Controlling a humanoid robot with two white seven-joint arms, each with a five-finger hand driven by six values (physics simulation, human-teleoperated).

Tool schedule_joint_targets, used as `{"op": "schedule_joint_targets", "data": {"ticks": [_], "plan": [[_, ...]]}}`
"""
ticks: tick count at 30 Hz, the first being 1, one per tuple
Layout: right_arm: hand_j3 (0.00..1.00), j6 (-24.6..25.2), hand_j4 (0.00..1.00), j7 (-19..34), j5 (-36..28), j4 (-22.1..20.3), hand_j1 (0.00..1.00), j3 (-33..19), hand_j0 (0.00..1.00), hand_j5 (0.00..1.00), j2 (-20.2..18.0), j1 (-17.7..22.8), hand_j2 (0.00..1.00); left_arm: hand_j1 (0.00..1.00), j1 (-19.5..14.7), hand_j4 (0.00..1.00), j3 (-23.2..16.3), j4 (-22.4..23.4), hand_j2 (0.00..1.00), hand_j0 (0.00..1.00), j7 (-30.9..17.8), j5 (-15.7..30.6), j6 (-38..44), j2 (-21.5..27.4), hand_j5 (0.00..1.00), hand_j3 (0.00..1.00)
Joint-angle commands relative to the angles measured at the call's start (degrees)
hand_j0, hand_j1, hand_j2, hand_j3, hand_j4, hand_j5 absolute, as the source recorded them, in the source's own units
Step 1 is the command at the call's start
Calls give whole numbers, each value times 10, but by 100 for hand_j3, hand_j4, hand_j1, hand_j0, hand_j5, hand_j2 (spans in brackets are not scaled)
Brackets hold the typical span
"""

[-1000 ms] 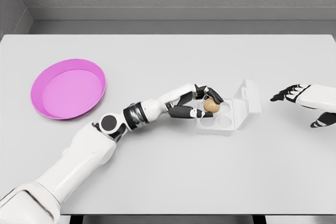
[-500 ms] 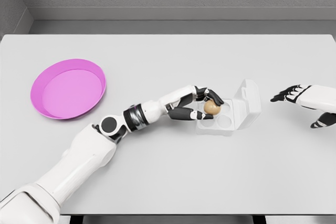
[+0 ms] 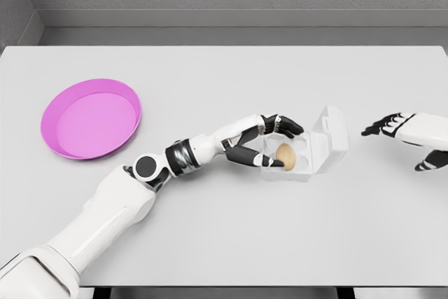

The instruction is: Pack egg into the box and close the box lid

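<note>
I see the egg [image 3: 285, 156] just below my left hand [image 3: 274, 142], whose spread fingers seem clear of it, in the box [image 3: 318, 146].

- The left hand [image 3: 269, 143] covers the box's [image 3: 308, 146] near-left wall.
- The right hand's [image 3: 406, 134] arm runs off the picture's right edge.
- Whether fingertips [image 3: 278, 164] touch the egg [image 3: 285, 157] is unclear.

A tan oval egg [image 3: 285, 157] lies in the clear plastic box [image 3: 308, 150], whose hinged lid [image 3: 334, 133] stands open.
</note>
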Motion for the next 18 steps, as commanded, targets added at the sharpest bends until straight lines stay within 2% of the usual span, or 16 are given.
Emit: {"op": "schedule_joint_targets", "data": {"ticks": [1, 2, 3, 7, 9, 12, 14, 18], "plan": [[100, 1, 100, -1, -3, 0, 100, -1, 100, 100, -1, 0, 100, 88, 0, 88, 2, -1, 88, 88, 0, 4, 0, 1, 88, 88], [100, 1, 100, -1, -3, 0, 100, 0, 100, 100, -1, 1, 100, 89, 0, 89, 3, -1, 89, 89, 0, 4, 0, 2, 89, 89], [100, 1, 100, -1, -3, 0, 100, 0, 100, 100, -1, 0, 100, 94, -1, 94, 4, -1, 94, 94, 0, 4, 0, 2, 94, 94], [100, 1, 100, -1, -3, -1, 100, 0, 100, 100, -1, 1, 100, 99, -4, 99, 6, -7, 99, 99, 0, 8, 0, 4, 99, 99], [100, 1, 100, -1, -3, -3, 100, 0, 100, 100, 0, 1, 100, 99, -2, 99, 6, -43, 99, 99, 0, 24, 1, 23, 99, 99], [100, 1, 100, -1, -3, -3, 100, 0, 100, 100, 0, 1, 100, 100, -1, 100, 6, -72, 100, 100, 0, 39, 2, 53, 100, 100], [100, 1, 100, -1, -3, -3, 100, 1, 100, 100, -1, 1, 100, 100, -1, 100, 6, -105, 100, 100, 0, 70, 2, 84, 100, 100], [100, 1, 100, -2, -3, -5, 100, 3, 100, 100, -4, 1, 100, 100, 1, 100, 6, -146, 100, 100, 0, 89, 2, 114, 100, 100]]}}
